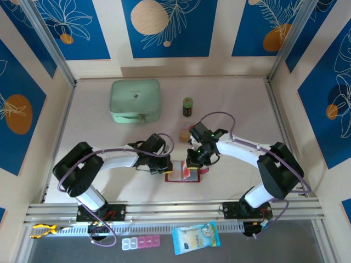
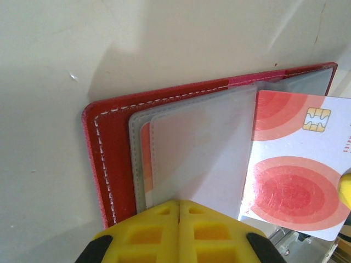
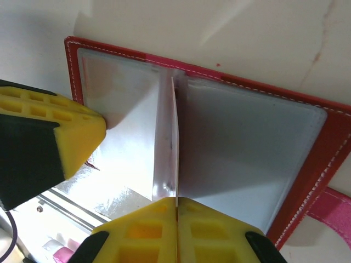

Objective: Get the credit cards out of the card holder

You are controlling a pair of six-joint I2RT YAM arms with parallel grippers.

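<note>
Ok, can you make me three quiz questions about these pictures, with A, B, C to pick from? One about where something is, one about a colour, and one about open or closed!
1. Where is the mint-green case?
A) far side of the table, towards the left
B) near right corner
C) between the arm bases

2. What colour are the circles on the credit card?
A) blue
B) red
C) green

3. The card holder is:
A) snapped shut
B) lying open
C) rolled up

Answers:
1 A, it sits by the far edge, left of the small bottle.
2 B, red rings show beside the gold chip.
3 B, its clear sleeves are showing.
</note>
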